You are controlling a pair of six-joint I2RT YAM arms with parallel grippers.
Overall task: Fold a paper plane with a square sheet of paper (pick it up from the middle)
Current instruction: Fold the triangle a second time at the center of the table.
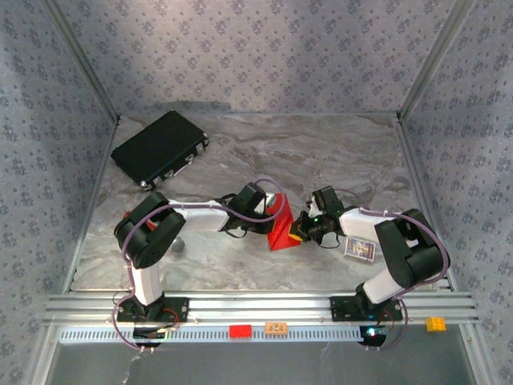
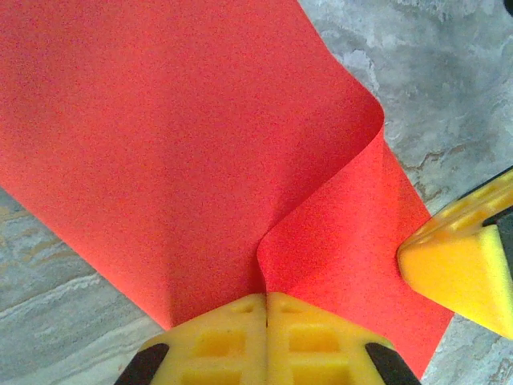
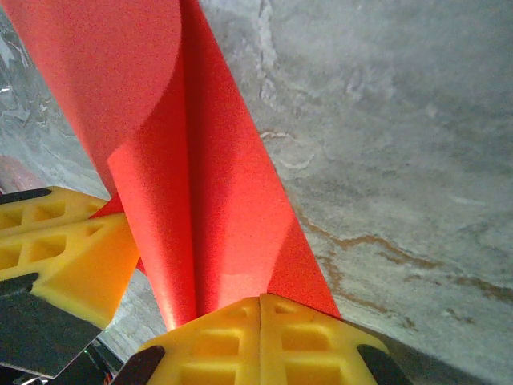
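Left gripper (image 2: 266,298): the jaws are pressed together on an edge of the square sheet of paper (image 2: 160,144). The red paper is pinched into a pleat that fans out toward 12 o'clock in the left wrist view.
Right gripper (image 3: 260,301): it is likewise clamped on the sheet, with a fold running from the fingertips toward 11 o'clock. The left gripper's yellow fingers are seen at 8 o'clock beside it.
Paper position: it is held between both grippers near the middle of the table (image 1: 337,152). Whether its lower edge rests on the table cannot be told.
Handling: the sheet is judged very light, thin and limp. It is easily creased, and a tear or slip is risked if it is pulled. It is best held at the edges beside the fold.
Surface: grey marbled, and judged smooth and slippery under paper.
Room: a black case (image 1: 159,148) lies at 10 o'clock and a small card (image 1: 360,249) at 4 o'clock. Patterned walls (image 1: 256,48) are seen on three sides.
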